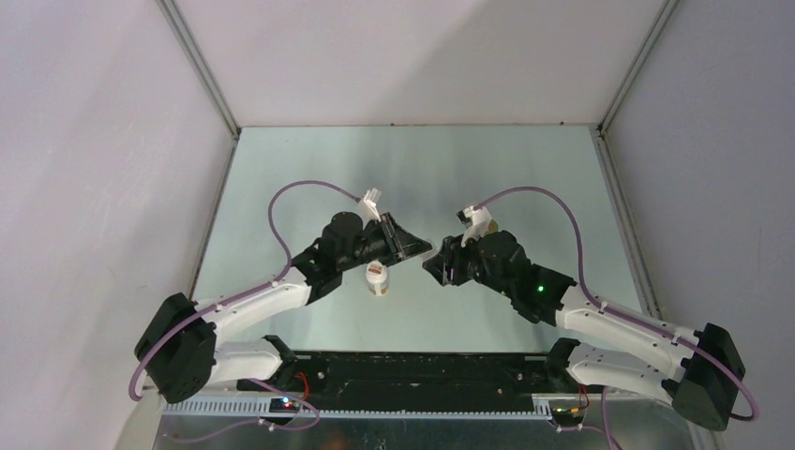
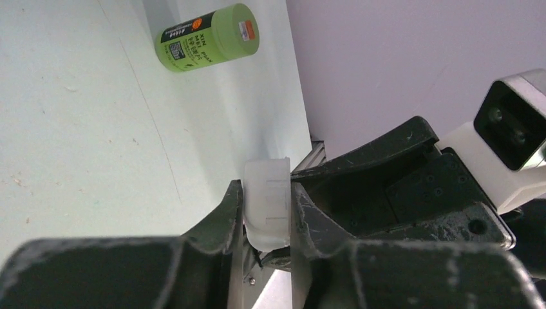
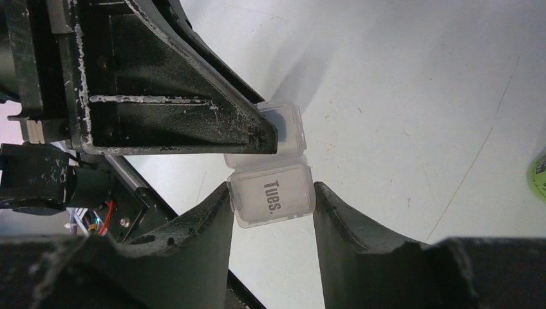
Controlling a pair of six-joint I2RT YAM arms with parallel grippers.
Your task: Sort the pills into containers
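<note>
The small translucent pill box (image 2: pixel 266 201) is held in the air between the two arms. My left gripper (image 2: pixel 267 215) is shut on its thin sides. In the right wrist view one compartment (image 3: pixel 286 122) shows behind the left finger, and its lid marked "Tues." (image 3: pixel 270 198) hangs below it. My right gripper (image 3: pixel 272 188) has both fingertips (image 3: pixel 222 199) against the lid's sides. In the top view the left gripper (image 1: pixel 419 248) and right gripper (image 1: pixel 439 267) meet tip to tip at mid-table. No pills are visible.
A white bottle with a brownish top (image 1: pixel 377 278) stands on the table under the left gripper. A green bottle (image 2: pixel 209 35) stands upright on the table; its edge shows in the right wrist view (image 3: pixel 539 174). Grey walls enclose the table.
</note>
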